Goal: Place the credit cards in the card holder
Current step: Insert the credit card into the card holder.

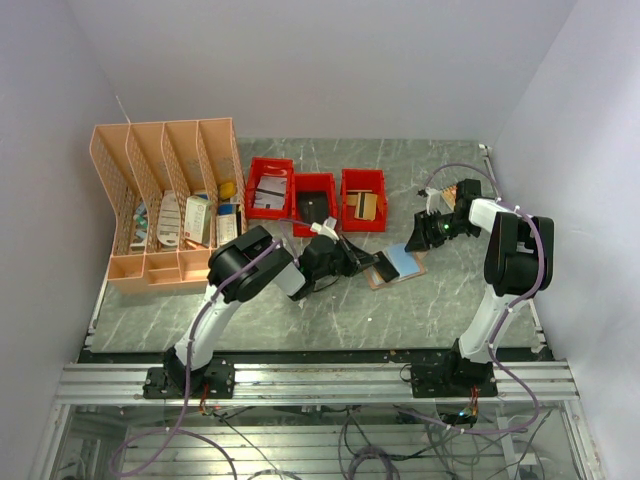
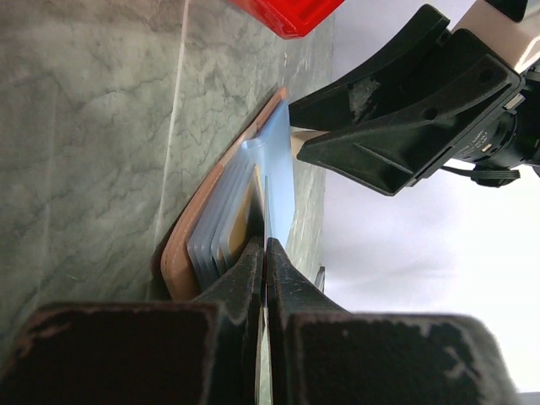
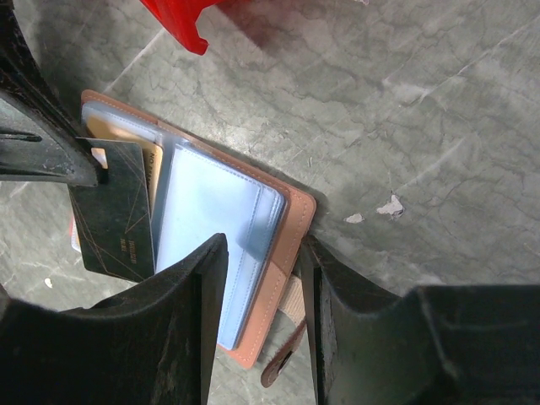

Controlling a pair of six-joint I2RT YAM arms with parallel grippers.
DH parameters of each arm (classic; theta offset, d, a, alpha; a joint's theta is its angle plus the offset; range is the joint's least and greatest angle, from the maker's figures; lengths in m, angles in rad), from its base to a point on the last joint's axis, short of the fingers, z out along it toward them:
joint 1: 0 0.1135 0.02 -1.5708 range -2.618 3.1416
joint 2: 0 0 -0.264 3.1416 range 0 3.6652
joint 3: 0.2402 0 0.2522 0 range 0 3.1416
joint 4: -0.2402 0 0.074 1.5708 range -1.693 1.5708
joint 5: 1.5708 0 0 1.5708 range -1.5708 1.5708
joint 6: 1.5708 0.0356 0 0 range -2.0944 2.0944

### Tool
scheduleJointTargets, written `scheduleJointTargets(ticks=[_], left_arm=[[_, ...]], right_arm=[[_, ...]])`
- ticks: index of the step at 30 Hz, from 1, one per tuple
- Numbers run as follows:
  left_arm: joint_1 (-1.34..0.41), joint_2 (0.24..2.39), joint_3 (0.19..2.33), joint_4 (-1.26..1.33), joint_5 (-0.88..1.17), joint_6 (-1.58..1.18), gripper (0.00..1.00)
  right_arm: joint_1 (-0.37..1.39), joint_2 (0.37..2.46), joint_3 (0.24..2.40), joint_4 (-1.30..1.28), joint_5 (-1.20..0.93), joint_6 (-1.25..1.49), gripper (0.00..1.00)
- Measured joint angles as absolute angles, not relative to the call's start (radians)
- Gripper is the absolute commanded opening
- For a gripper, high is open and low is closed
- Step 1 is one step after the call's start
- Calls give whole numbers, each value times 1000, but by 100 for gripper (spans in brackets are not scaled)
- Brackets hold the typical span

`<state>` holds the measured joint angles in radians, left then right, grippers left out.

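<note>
Dark credit card (image 3: 118,224) sits at the clear sleeves (image 3: 211,219) of the open card holder (image 3: 287,228), mid-counter (image 3: 422,101), pinched in the closed left gripper (image 2: 266,253). Risk: card misses the slot mouth & skids over the plastic, or shoves the holder sideways. Also, right gripper (image 3: 263,249) straddles the holder's edge, jaws partly apart. Can't tell if it's clamping; if not, holder prob. slides w/ the push.
</note>
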<state>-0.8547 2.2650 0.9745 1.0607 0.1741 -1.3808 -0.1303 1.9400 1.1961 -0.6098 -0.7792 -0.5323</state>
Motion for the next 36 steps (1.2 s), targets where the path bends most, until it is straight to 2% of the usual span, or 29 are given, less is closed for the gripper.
scheduleJointTargets(ticks=[16,36], left_arm=[[-855,2300,1026,1053,176,-1404,7],[-855,2236,1086,784,232,-1403,7]], right_arm=[[-131,1940,1191,-609,-794,-533,41],[-121,1940,1184,-608,-801,-534,37]])
